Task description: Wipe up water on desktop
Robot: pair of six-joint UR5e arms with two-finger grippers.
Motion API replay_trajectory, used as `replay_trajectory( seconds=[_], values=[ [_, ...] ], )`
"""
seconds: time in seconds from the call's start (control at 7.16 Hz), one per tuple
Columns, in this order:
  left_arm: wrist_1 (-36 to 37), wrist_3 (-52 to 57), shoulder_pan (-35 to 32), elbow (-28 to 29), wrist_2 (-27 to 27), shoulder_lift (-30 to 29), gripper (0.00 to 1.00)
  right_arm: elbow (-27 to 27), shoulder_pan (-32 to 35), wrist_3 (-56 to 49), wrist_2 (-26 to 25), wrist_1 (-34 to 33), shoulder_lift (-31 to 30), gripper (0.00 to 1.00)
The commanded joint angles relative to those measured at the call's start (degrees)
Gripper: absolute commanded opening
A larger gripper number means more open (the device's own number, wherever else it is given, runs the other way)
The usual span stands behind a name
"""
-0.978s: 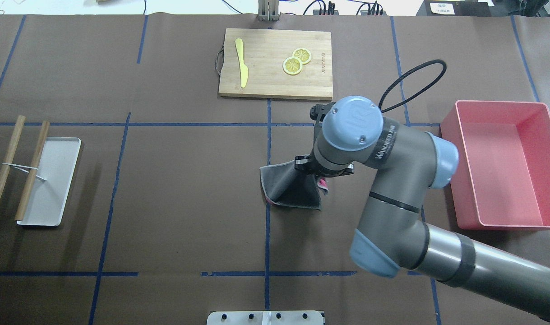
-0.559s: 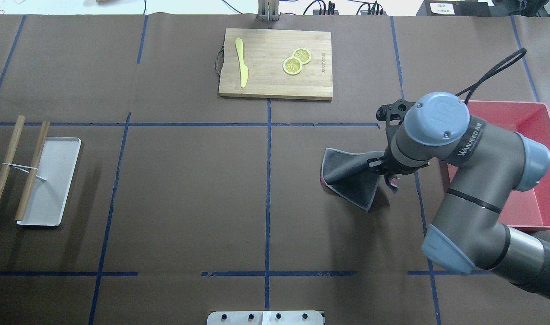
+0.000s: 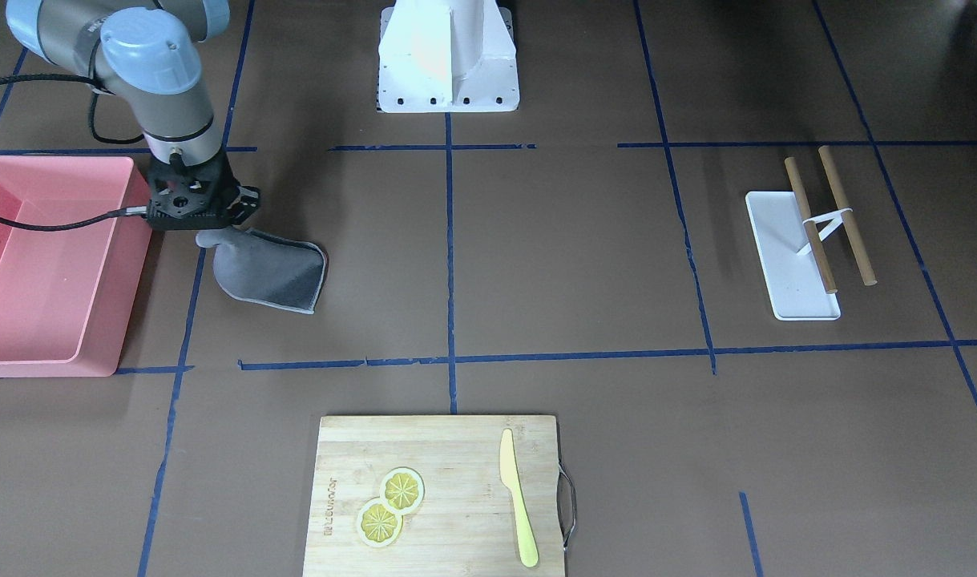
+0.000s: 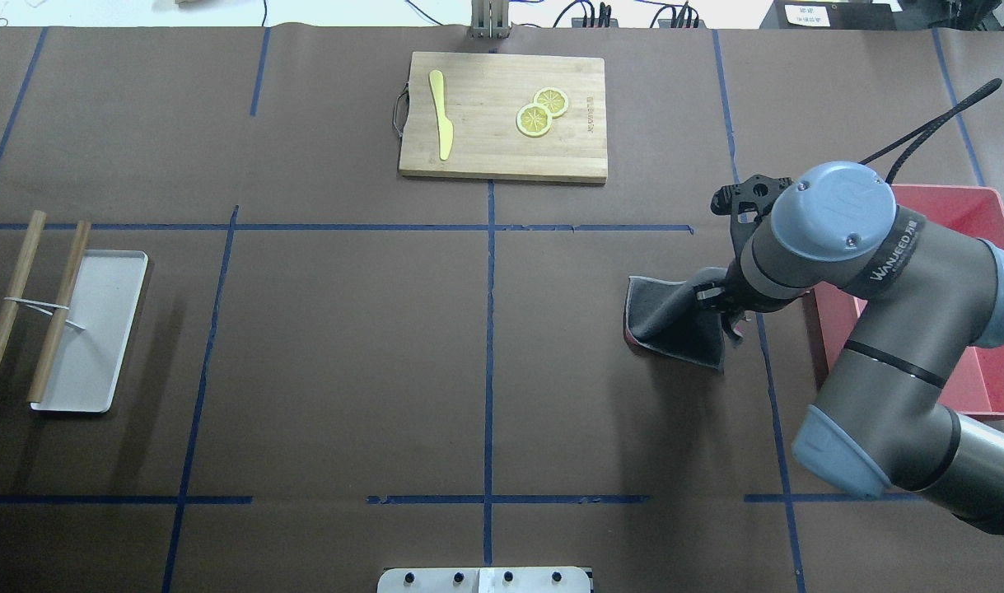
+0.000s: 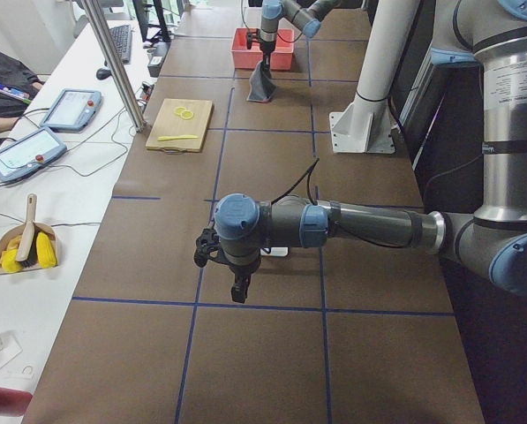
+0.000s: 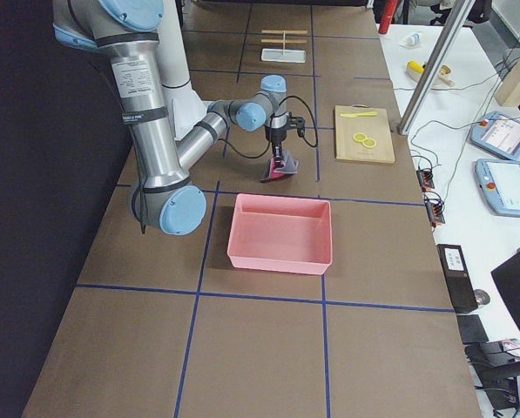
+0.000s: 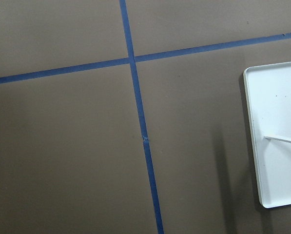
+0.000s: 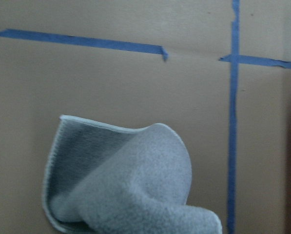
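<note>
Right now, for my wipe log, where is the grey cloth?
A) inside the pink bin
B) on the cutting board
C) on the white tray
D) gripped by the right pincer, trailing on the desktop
D: the right pincer grips the grey cloth at one end, and the rest trails on the desktop beside the pink bin.

A long white bench (image 5: 64, 247) runs down one side of the work area, holding two tablet-like controllers (image 5: 23, 150). A metal post (image 5: 113, 62) rises from its edge. The opposite side is a black backdrop (image 6: 33, 218). The lighting is bright and even.
</note>
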Motion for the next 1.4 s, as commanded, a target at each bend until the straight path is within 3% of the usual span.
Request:
replay_trajectory(
  seconds=[0.0, 0.28, 0.56, 0.7, 0.98, 1.26],
  values=[
    [0.00, 0.00, -0.01, -0.02, 0.00, 0.00, 1.00, -4.71, -4.25, 11.10, -0.09, -0.12, 10.74, 0.00],
    [0.00, 0.00, 0.07, -0.02, 0.00, -0.09, 1.00, -9.45, -5.32, 20.07, 0.00, -0.39, 21.37, 0.00],
    [0.00, 0.00, 0.07, 0.15, 0.00, -0.09, 1.00, -8.25, -2.54, 19.33, 3.84, -2.57, 21.52, 0.00],
    [0.00, 0.00, 0.07, 0.33, 0.00, -0.09, 1.00, -6.50, -0.07, 15.32, 6.74, -6.85, 21.26, 0.00],
    [0.00, -0.61, 0.07, -0.02, 0.00, -0.09, 1.00, 2.35, 9.21, -1.15, 10.09, -18.01, 14.87, 0.00],
    [0.00, -0.88, -0.01, -0.72, 0.00, 0.00, 1.00, 7.82, 20.20, -18.65, 14.92, -23.48, 7.67, 0.00]
  ],
)
